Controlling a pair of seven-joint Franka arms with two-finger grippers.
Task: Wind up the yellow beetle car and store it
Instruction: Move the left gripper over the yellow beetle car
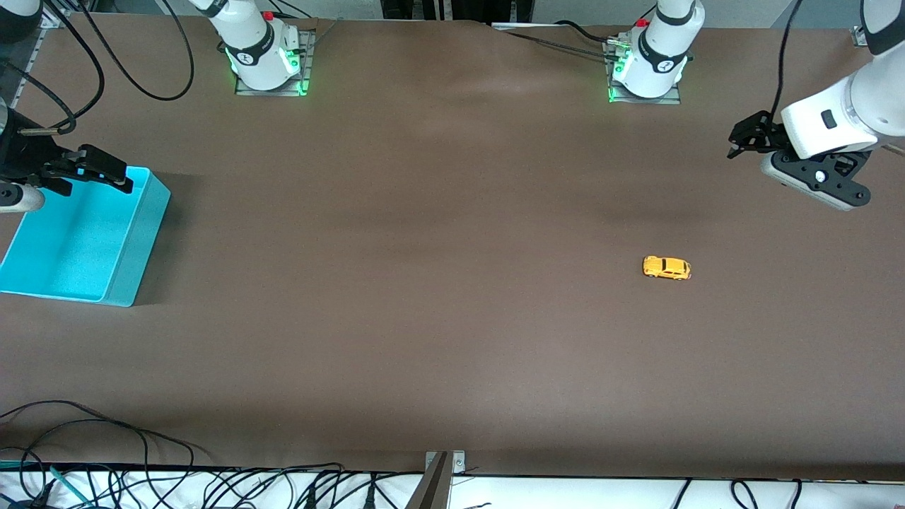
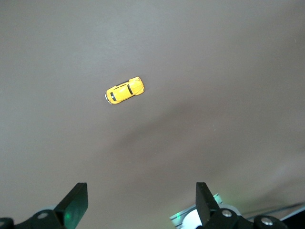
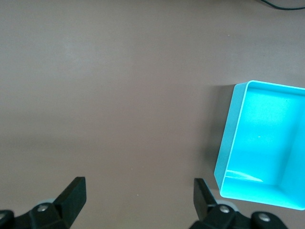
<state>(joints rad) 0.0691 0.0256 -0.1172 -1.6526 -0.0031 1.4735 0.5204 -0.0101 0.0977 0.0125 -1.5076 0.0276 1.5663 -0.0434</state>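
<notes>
The yellow beetle car [image 1: 666, 268] stands alone on the brown table, toward the left arm's end; the left wrist view shows the car [image 2: 124, 90] on its wheels. My left gripper [image 1: 744, 136] hangs open in the air at that end of the table, well apart from the car, with nothing between its fingers [image 2: 76, 202]. My right gripper [image 1: 102, 172] is open too, up over the rim of the cyan bin [image 1: 134, 233] at the right arm's end. The bin [image 3: 233, 124] holds nothing.
The two arm bases [image 1: 265, 53] [image 1: 650, 63] stand along the table's edge farthest from the front camera. Loose black cables [image 1: 106, 438] lie on the table's nearest edge, at the right arm's end.
</notes>
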